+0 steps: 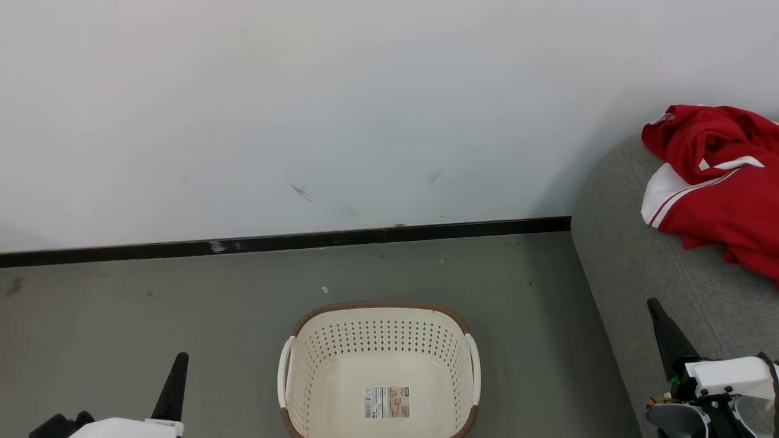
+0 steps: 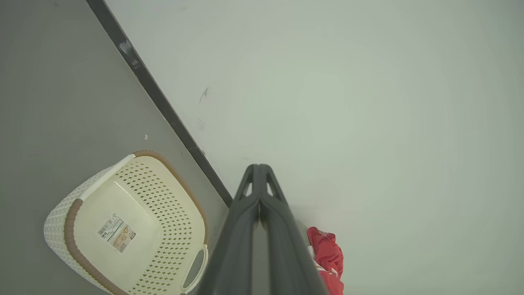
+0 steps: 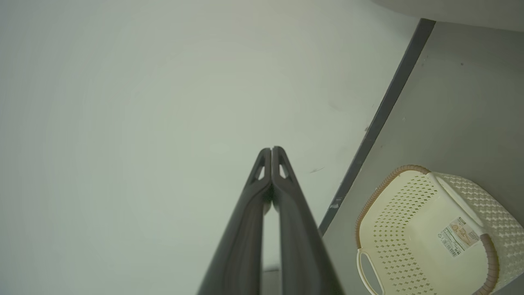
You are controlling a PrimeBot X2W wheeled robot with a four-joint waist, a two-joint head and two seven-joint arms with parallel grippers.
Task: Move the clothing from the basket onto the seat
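Observation:
The cream basket (image 1: 380, 316) with a brown rim stands on the grey floor in front of me, with only a label sticker showing inside. Red clothing (image 1: 724, 182) with white bands lies bunched on the grey seat (image 1: 639, 267) at the right. My left gripper (image 1: 180, 360) is low at the left, shut and holding nothing, its fingertips together in the left wrist view (image 2: 258, 168). Over the seat's front edge, my right gripper (image 1: 654, 306) is shut with nothing in it (image 3: 271, 150). The basket (image 2: 123, 229) (image 3: 430, 233) and a bit of clothing (image 2: 327, 254) appear in the wrist views.
A pale wall (image 1: 365, 109) with a black skirting strip (image 1: 286, 242) runs behind the basket. Bare grey floor (image 1: 152, 316) spreads to the left of the basket and between the basket and the seat.

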